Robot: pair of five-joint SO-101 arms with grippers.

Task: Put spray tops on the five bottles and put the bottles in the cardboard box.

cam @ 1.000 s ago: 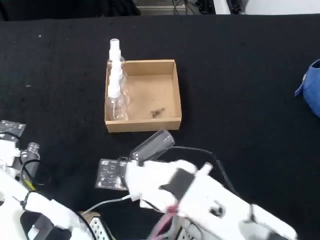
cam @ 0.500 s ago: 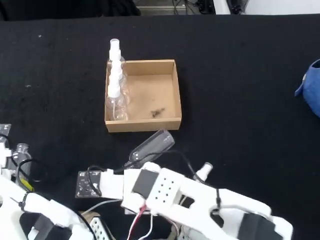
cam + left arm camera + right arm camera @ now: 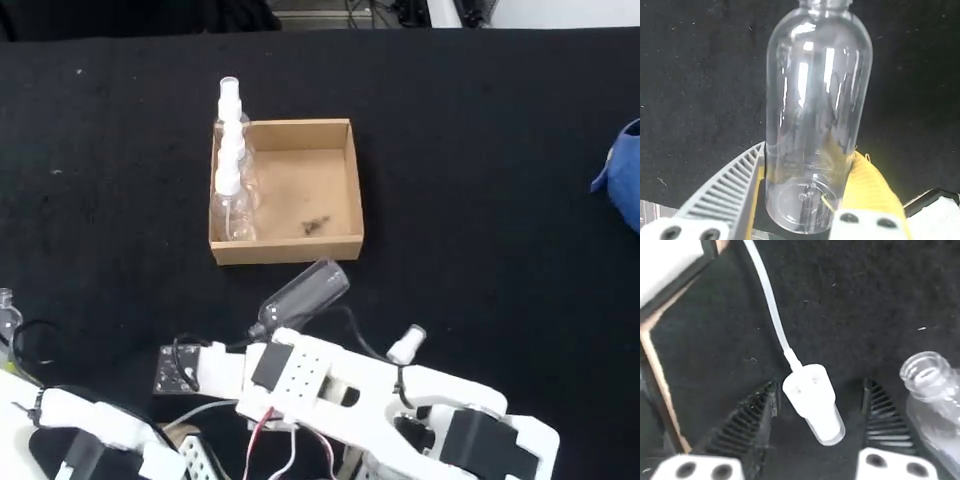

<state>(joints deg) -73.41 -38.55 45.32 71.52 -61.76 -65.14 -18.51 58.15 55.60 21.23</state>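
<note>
Clear bottle [image 3: 812, 115], mouth off-frame.

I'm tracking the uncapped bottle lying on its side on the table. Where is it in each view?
High view: the uncapped bottle lies slantwise between the cardboard box and the right arm, neck towards the arm.
Right wrist view: its open neck lies just outside one finger of the open right gripper.
Left wrist view: this looks at a second bottle, held in the left gripper.
Shared landmark: the right arm's end, beside the bottle's neck.
</note>
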